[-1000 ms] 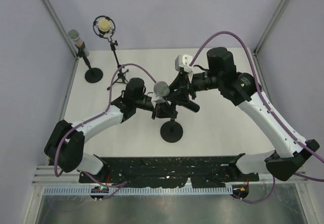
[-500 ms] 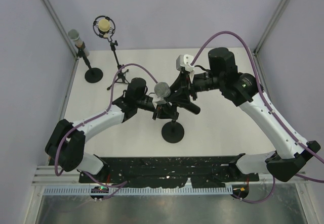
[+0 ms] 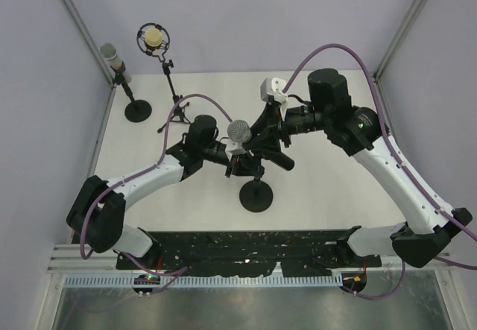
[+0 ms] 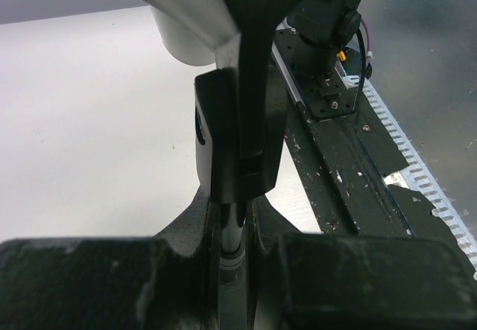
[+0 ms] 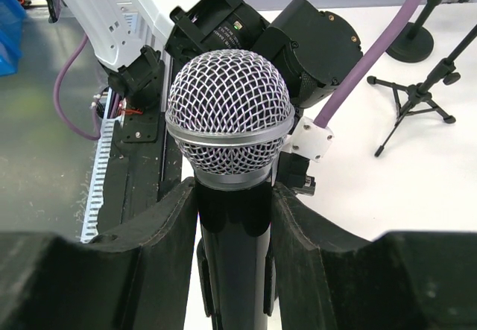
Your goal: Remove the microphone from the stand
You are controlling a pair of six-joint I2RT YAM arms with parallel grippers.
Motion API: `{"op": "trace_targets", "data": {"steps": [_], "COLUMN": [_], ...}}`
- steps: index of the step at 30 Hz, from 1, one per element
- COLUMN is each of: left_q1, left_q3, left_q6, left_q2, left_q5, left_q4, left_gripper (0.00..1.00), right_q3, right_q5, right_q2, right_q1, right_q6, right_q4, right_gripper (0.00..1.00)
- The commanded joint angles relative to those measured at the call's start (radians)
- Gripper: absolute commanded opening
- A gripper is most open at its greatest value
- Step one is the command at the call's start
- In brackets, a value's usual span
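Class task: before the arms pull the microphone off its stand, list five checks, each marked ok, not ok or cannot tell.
1. Right gripper shut on microphone: ok.
2. Left gripper shut on stand below clip: ok.
3. Microphone free of clip: not ok, seated in it.
4. Base flat on table: cannot tell.
5. Two other stands clear of arms: ok, far back left.

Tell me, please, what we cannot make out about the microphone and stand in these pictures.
Right wrist view: the lower body of the mic; the right claw and the bottom edge hide it.
Left wrist view: the base of the stand; the left claw blocks it.
Top view: whether the mic sits in the stand's clip; its head and both claws cover it.
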Motion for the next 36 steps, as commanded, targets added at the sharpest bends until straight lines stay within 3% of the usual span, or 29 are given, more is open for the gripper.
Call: {"op": "trace_targets", "data": {"steps": [1, 3, 5, 7, 10, 12, 15, 20, 36], "left_q1": [-0.011, -0.009, 0.000, 0.017, 0.043, 0.054, 0.081, 0.129, 0.101], "left_q3": [0.008, 0.017, 0.029, 0.022, -0.011, -0.031, -0.069, -0.117, -0.075], "left_q6": [0.011, -0.019, -0.052, -0.104, -0.169, -0.183, -0.259, -0.538, -0.660], "left_q2": [0.032, 0.034, 0.032, 0.029, 0.014, -0.007, -0.047, -0.078, -0.072], "left_q5": [-0.061, -0.072, -0.070, -0.057, -0.028, -0.003, 0.018, 0.034, -0.040], "left_q4": [-0.084, -0.084, -0.068, -0.016, 0.074, 0.111, 0.226, 0.554, 0.633], "left_gripper": [0.00, 0.11, 0.34, 0.52, 0.69, 0.75, 0.81, 0.86, 0.86], "right_q3": [0.098, 0.083, 0.052, 0.012, -0.046, -0.071, -0.103, -0.190, -0.305], "right_q5": [-0.098, -0.091, -0.082, -0.074, -0.071, -0.074, -0.081, -0.106, -0.147], "right_q2": [-0.064, -0.072, -0.088, -0.108, -0.139, -0.150, -0.162, -0.184, -0.191], "right_q1": [0.003, -0.002, -0.009, -0.016, -0.028, -0.048, -0.071, -0.108, -0.131], "right_q6": [0.051, 0.041, 0.031, 0.024, 0.028, 0.043, 0.077, 0.172, 0.288], "right_q4": [0.219, 0.219, 0.225, 0.238, 0.262, 0.292, 0.332, 0.455, 0.613], "right_gripper": [0.18, 0.18, 0.18, 0.18, 0.18, 0.18, 0.18, 0.18, 0.17]}}
